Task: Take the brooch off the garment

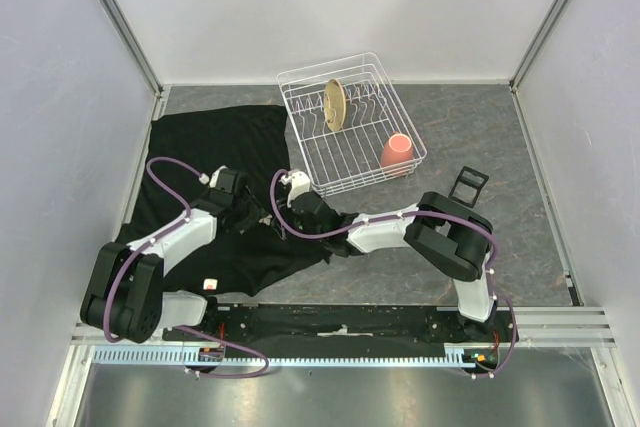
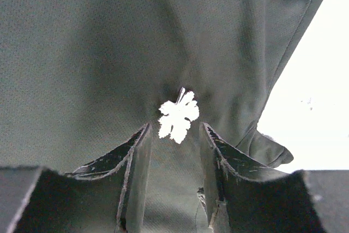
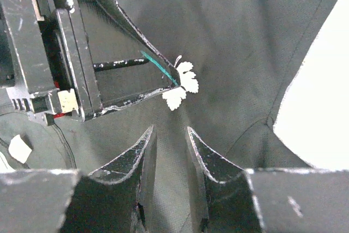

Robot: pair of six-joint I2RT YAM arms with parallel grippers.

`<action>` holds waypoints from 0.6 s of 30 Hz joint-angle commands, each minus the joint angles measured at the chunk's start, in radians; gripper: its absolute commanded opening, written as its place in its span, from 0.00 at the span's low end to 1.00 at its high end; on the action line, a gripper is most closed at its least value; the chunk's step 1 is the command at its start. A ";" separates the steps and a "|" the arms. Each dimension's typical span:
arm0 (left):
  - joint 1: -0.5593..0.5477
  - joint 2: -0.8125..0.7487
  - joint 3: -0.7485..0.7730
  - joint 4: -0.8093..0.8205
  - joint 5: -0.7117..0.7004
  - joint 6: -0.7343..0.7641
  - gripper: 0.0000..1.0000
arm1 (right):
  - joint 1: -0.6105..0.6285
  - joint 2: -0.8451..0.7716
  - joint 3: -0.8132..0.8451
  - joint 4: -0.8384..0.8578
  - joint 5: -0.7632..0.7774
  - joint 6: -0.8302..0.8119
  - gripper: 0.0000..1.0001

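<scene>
Crowding over the wrinkled black fabric shirt (image 1: 215, 137), both arms flank the tiny cream flower-shaped brooch (image 2: 178, 119), visible overhead; it sits pinned between the left gripper's (image 2: 175, 126) parted fingers. Right gripper (image 3: 170, 132) gapes narrowly, empty.

Left wrist: brooch (image 2: 178, 118) blown out white, no petal detail, pin itself unseen. Right wrist: left gripper (image 3: 172, 84) tip covers the brooch's left edge, gripper body cut off top-left. Top view: brooch a small pale spot between the grippers; left arm (image 1: 180, 237) and right arm (image 1: 385, 232) hide part of the garment (image 1: 215, 137).
</scene>
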 commanded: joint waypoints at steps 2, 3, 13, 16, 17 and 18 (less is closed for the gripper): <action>0.007 0.021 -0.001 0.062 -0.025 -0.043 0.47 | -0.013 0.007 0.036 0.021 -0.015 -0.007 0.33; 0.007 0.025 0.001 0.063 -0.025 -0.046 0.46 | -0.014 0.009 0.039 0.022 -0.016 -0.007 0.33; 0.007 0.032 0.001 0.087 0.001 -0.043 0.26 | -0.019 0.017 0.057 -0.002 -0.013 -0.030 0.33; 0.009 0.013 -0.001 0.069 -0.002 -0.044 0.20 | -0.019 0.026 0.072 -0.015 -0.021 -0.045 0.33; 0.007 0.010 0.001 0.060 -0.004 -0.044 0.18 | -0.018 0.029 0.079 -0.019 -0.025 -0.050 0.33; 0.007 0.007 0.005 0.052 -0.007 -0.044 0.13 | -0.018 0.030 0.083 -0.021 -0.025 -0.056 0.34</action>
